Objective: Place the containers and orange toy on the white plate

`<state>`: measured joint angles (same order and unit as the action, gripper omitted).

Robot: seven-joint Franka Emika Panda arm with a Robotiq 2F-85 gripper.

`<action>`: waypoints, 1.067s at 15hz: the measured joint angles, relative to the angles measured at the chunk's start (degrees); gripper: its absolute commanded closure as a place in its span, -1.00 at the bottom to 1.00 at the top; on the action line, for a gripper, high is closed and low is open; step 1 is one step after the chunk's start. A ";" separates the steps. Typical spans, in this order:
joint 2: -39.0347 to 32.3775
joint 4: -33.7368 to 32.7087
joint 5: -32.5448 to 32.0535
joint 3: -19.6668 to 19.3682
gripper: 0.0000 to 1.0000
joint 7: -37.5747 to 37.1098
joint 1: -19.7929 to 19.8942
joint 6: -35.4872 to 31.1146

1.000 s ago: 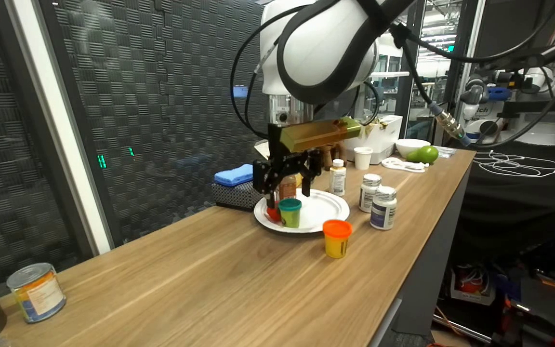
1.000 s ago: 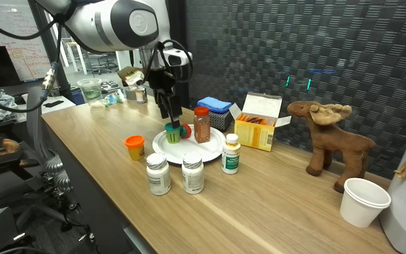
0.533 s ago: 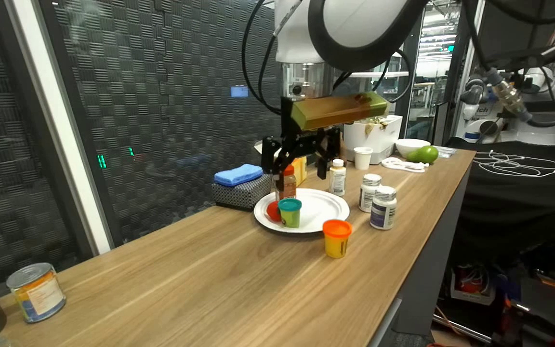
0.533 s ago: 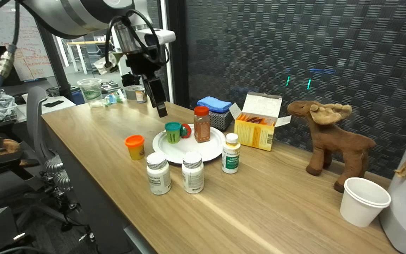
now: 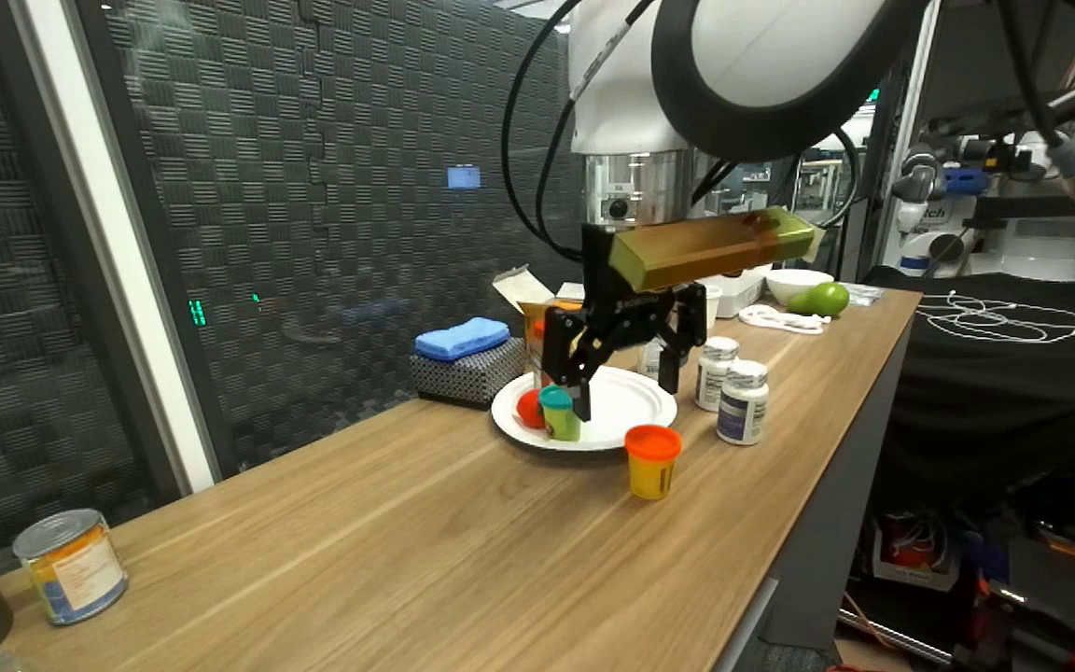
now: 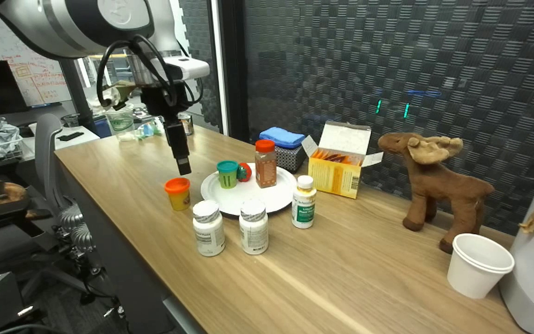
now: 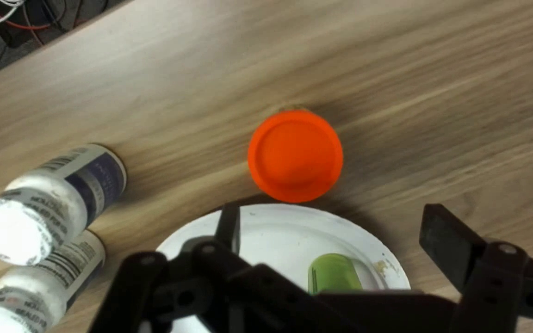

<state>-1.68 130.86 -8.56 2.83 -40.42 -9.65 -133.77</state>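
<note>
The white plate (image 6: 234, 204) lies on the table. On it stand the green cup (image 6: 228, 178) with its teal lid and the spice jar (image 6: 266, 170) with a red lid; the orange toy (image 6: 247, 172) sits between them. The orange cup (image 6: 179, 198), yellow-sided under an orange lid, stands upright on the wood just beside the plate. My gripper (image 5: 626, 390) hangs above the plate's edge near that cup, open, nothing between its fingers. In the wrist view the orange lid (image 7: 295, 156) is ahead of the wide-apart fingertips (image 7: 451, 240); the toy and spice jar are hidden there.
Two white pill bottles (image 6: 208, 229) (image 6: 253, 228) stand close to the plate, with a white bottle (image 6: 304, 203) with green label beside it. A yellow box (image 6: 336, 174), a patterned box under a blue cloth (image 6: 282, 137) and a plush moose (image 6: 443, 181) line the wall side.
My gripper has risen off the green cup, swung away from it and come lower toward the orange cup. Its jaws stand wider than a second ago. The objects on the plate have stayed put.
</note>
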 measured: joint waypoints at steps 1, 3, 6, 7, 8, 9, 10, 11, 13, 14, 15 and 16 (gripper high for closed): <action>0.05 0.49 0.01 0.03 -1.00 -0.01 0.04 0.10; 0.08 1.16 0.01 0.03 -1.00 -0.01 0.30 0.35; 0.08 1.81 0.47 0.03 -1.00 0.25 1.08 0.77; 0.08 1.92 1.19 0.03 -1.00 0.82 1.35 0.91; 0.08 2.02 1.97 0.03 -1.00 1.48 1.60 1.07; 0.08 2.08 2.76 0.03 -1.00 2.17 1.82 1.36; 0.08 2.10 3.57 0.03 -1.00 2.91 2.03 1.67; 0.06 2.12 4.58 0.03 -1.00 3.75 2.24 1.90; -0.02 2.13 6.91 0.03 -1.00 5.85 2.57 2.08; -0.10 2.13 8.06 0.03 -1.00 6.95 2.72 2.15; -0.21 2.13 9.03 0.03 -1.00 7.89 2.86 2.16; -0.35 2.13 9.79 0.03 -1.00 8.62 2.99 2.16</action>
<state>-2.04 132.99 1.23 2.86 -31.81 -6.66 -131.61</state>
